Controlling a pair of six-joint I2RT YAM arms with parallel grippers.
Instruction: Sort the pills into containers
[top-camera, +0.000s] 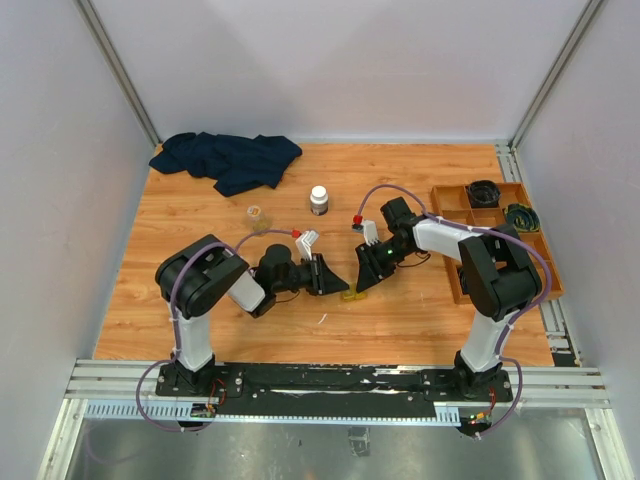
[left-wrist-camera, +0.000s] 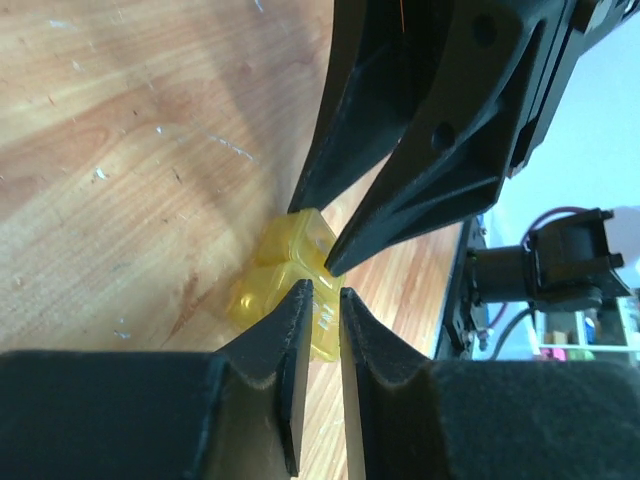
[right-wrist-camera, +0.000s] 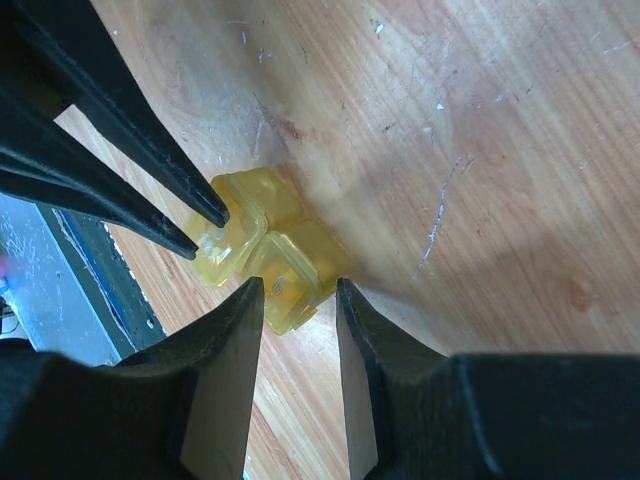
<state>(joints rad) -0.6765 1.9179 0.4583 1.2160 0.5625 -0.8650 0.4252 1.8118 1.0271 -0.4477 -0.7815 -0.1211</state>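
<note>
1. Top view: case (top-camera: 352, 294) sits mid-table (top-camera: 400, 320), centre frame, both pairs of jaws meeting on it; vial (top-camera: 257, 215) upper left, well apart.
2. Left wrist: left jaws narrow, nipping the case's edge. Looks light, thin, slick, so grip the rim gently.
3. Right wrist: right jaws shut, clasping its near half. Scuffed wood, tight room.

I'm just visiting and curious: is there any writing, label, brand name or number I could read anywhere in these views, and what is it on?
None can be read in any view.
The small white-capped bottle: any label is too small to tell.
The small translucent yellow squarish plastic case: pale specks only, nothing legible.
The dark blue crumpled cloth and the brown wooden compartment tray: no lettering shows.
</note>
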